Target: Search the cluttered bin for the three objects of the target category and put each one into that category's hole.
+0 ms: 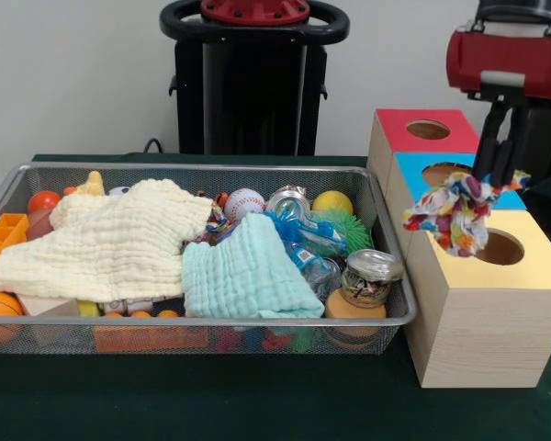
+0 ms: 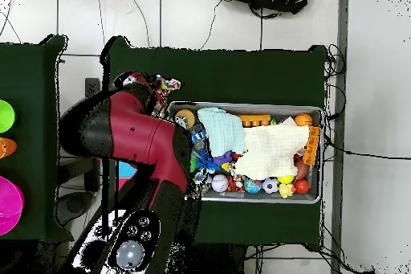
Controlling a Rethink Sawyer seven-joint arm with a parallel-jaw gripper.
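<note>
The end effector (image 1: pixel 499 170) is clamped on a multicoloured patterned cloth (image 1: pixel 455 213), dangling it above the yellow-topped box's hole (image 1: pixel 499 247), beside the blue-topped one (image 1: pixel 444 174), apparently for dropping, while two muslin cloths remain in the mesh bin (image 1: pixel 390 253).

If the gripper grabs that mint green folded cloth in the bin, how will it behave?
The mint green cloth will probably go floppy and unfold, much as the patterned cloth droops from the gripper. It looks light. Lifting it may disturb the jar beside it.
</note>
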